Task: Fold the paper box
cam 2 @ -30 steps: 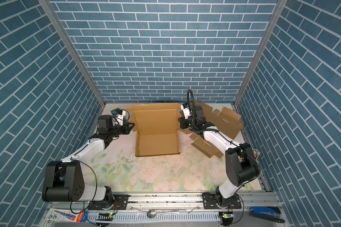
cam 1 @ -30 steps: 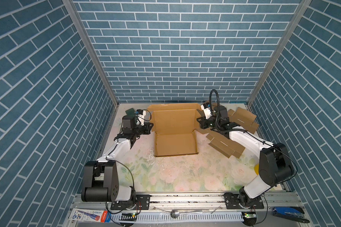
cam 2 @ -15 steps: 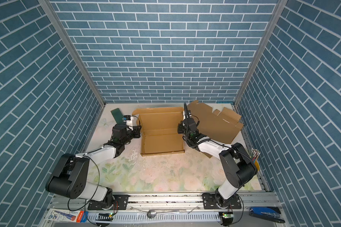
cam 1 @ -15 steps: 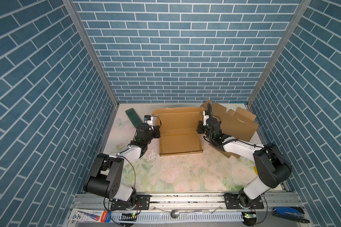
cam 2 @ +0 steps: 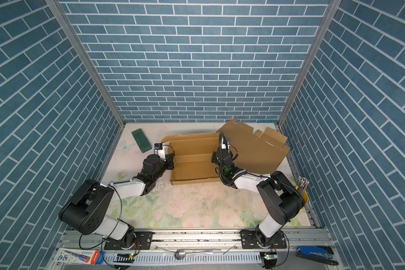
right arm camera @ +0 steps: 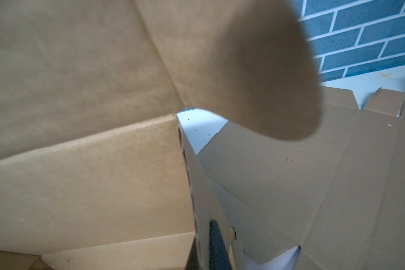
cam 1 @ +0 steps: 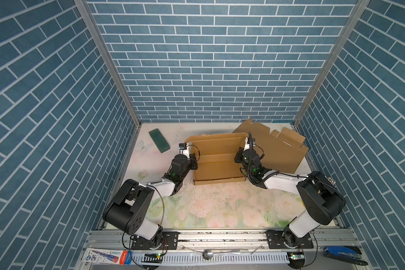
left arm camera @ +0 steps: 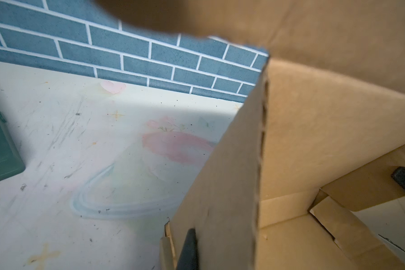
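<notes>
The half-formed paper box point(cam 1: 218, 163), its rear flap raised, is seen just above the middle of the floral table point(cam 1: 220, 210) in both top views. Its left wall is clamped by the left gripper point(cam 1: 194, 161) and its right wall by the right gripper point(cam 1: 238, 159), each closed tight on the cardboard edge. Flat cardboard sheets point(cam 1: 278, 149) are seen at the right, and a green block point(cam 1: 159, 140) at the table's upper left.
</notes>
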Controlling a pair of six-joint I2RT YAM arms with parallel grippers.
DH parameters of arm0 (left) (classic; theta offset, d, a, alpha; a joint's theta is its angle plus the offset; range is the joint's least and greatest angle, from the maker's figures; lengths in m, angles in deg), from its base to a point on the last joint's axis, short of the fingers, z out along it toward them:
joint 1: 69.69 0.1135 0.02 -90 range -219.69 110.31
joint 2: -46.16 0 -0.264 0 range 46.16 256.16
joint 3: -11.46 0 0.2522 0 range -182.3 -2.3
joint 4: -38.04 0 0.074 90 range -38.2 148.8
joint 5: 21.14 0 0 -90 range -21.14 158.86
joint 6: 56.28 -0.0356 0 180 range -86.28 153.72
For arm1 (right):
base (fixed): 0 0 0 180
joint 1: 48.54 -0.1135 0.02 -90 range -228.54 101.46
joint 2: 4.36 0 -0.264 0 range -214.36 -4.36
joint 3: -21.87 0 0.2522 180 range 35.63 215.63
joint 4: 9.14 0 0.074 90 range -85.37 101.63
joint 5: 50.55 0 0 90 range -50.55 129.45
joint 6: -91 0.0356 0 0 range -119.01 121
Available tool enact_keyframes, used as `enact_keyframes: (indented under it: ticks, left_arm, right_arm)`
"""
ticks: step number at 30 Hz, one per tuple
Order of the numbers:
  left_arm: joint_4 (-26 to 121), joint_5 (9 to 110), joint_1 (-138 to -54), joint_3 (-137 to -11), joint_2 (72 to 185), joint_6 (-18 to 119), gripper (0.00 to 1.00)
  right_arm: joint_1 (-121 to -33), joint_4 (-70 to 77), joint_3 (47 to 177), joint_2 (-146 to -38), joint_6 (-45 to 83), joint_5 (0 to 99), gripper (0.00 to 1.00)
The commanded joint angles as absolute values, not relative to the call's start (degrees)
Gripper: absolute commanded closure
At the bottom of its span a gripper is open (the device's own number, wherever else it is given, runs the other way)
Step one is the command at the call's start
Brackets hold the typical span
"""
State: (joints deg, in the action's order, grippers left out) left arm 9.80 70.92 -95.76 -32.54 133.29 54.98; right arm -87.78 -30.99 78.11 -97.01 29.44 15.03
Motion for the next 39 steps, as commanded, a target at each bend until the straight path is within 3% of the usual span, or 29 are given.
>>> enact_keyframes:
  ticks: [1,11,21,25,32,36,39]
  left_arm:
    - [8.94,67.36,-99.29,-30.34,135.11,55.77,0.93]
    - [9.16,67.95,-99.84,-24.14,131.25,53.27,0.93]
    - [4.98,70.18,-101.10,-20.61,130.54,48.01,0.94]
    - [2.29,71.35,-101.49,-18.85,129.97,47.10,0.95]
    - [1.92,72.38,-102.64,-18.31,128.87,43.89,0.95]
    - [1.70,72.71,-103.14,-17.95,129.00,43.21,0.95]
    - [0.68,73.03,-103.21,-17.20,129.13,43.17,0.94]
  right_arm:
    - [-90.53,-31.32,75.61,-97.18,34.05,17.29,1.00]
    - [-90.87,-30.40,71.95,-94.41,34.67,20.85,1.00]
    - [-81.88,-13.73,70.22,-79.14,30.62,45.74,0.58]
    - [-78.84,0.41,71.94,-68.96,24.75,51.89,0.45]
    - [-77.65,33.69,86.26,-57.54,6.01,52.46,0.37]
    - [-79.15,46.82,98.19,-63.56,-0.15,55.70,0.32]
    - [-84.71,52.24,106.79,-70.64,-4.89,52.14,0.31]
